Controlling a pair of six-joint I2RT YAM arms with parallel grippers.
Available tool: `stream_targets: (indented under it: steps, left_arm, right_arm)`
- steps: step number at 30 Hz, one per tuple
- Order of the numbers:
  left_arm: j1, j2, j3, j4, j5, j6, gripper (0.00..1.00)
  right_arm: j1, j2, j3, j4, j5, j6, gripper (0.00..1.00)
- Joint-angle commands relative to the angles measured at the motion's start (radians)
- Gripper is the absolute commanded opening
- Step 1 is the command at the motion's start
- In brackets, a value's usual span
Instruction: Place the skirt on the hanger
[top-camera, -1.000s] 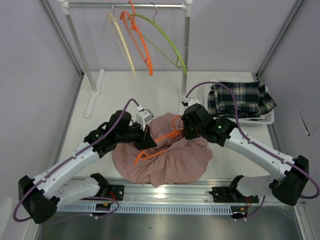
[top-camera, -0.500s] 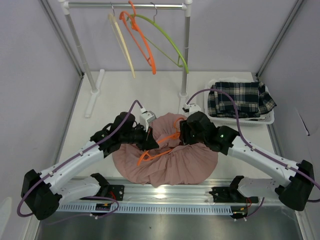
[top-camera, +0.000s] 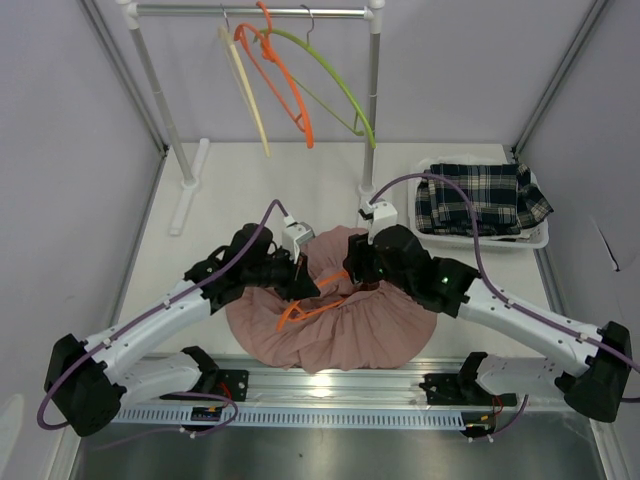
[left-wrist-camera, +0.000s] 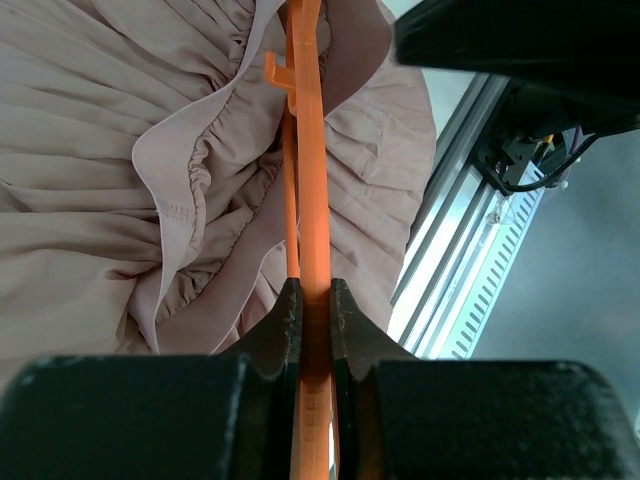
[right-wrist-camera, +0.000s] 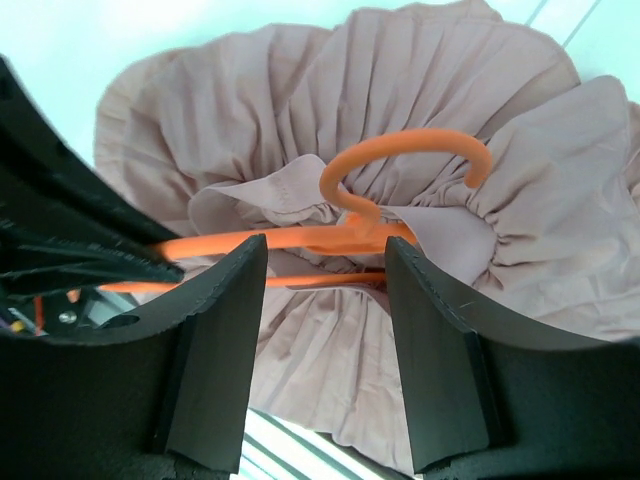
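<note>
Hanger (left-wrist-camera: 311, 180) is clenched in my left end effector (left-wrist-camera: 314, 300); right end effector (right-wrist-camera: 322, 262) sits released over it, so I reckon the skirt (right-wrist-camera: 300, 100) could slip off.

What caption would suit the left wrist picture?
Left pincer clamped on the hanger, which lies over the gathered skirt.

Grey walls (top-camera: 60, 120), white table (top-camera: 270, 190), clothes rail (top-camera: 250, 12) at back.

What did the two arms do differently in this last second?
The right gripper opened its jaws, now straddling the orange hanger below its hook, and edged left. The left gripper stays shut on the hanger's bar; the pink skirt remains bunched beneath.
</note>
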Motion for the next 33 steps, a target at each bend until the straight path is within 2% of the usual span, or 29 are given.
stream_targets:
  steps: [1,10,15,19,26,27,29,33]
  left_arm:
    - [-0.014,0.008,0.015,0.053,0.039,-0.011,0.0]
    - [-0.022,0.008,0.027,0.041,0.02,-0.011,0.0]
    - [-0.028,0.003,0.03,0.036,0.007,-0.011,0.0]
    - [-0.03,0.002,0.031,0.033,-0.006,-0.015,0.0]
    - [-0.03,0.006,0.035,0.026,-0.033,-0.024,0.0]
    - [-0.031,0.006,0.036,0.024,-0.044,-0.025,0.0]
    - [-0.03,0.002,0.039,0.015,-0.059,-0.03,0.01]
    - [-0.03,-0.008,0.041,0.001,-0.091,-0.034,0.09]
  right_arm:
    - [0.003,0.037,0.002,0.078,0.046,-0.019,0.56]
    - [0.003,0.106,-0.009,0.094,0.069,0.003,0.54]
    - [0.003,0.1,-0.05,0.115,0.077,0.019,0.49]
    - [0.003,0.105,-0.069,0.132,0.077,0.026,0.39]
    - [0.002,0.108,-0.086,0.138,0.091,0.026,0.1]
    - [0.001,0.106,-0.087,0.141,0.092,0.024,0.02]
    - [0.001,0.1,-0.098,0.149,0.094,0.02,0.0]
    - [-0.002,0.063,-0.126,0.179,0.098,0.012,0.0]
